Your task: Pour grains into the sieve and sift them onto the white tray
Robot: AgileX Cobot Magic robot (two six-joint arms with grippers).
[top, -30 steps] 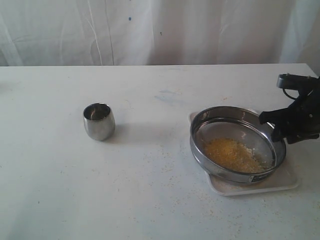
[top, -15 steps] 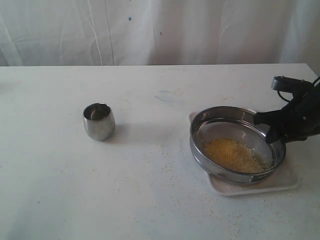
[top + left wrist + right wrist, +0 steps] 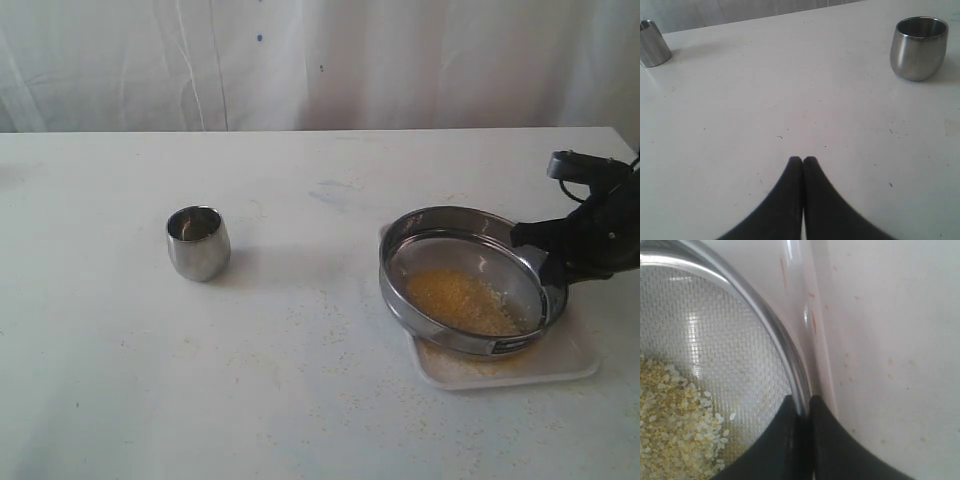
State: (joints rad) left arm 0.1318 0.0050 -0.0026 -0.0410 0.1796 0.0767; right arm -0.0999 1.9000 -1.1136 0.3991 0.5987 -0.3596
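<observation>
So on the table (image 3: 300, 390) the white tray (image 3: 575, 365) sits around 4 o'clock, the sieve (image 3: 450, 338) over it with grains (image 3: 460, 300) heaped inside, right gripper (image 3: 802, 405) clamped tight on its 3 o'clock rim, left gripper (image 3: 802, 160) pinched together holding nothing.

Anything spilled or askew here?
Yes: stray yellow grains dot the table in front of the white tray, outside it. The sieve, pinched at its rim by the right gripper, seems to overhang the tray's edge nearest the steel cup, so siftings may miss.
</observation>
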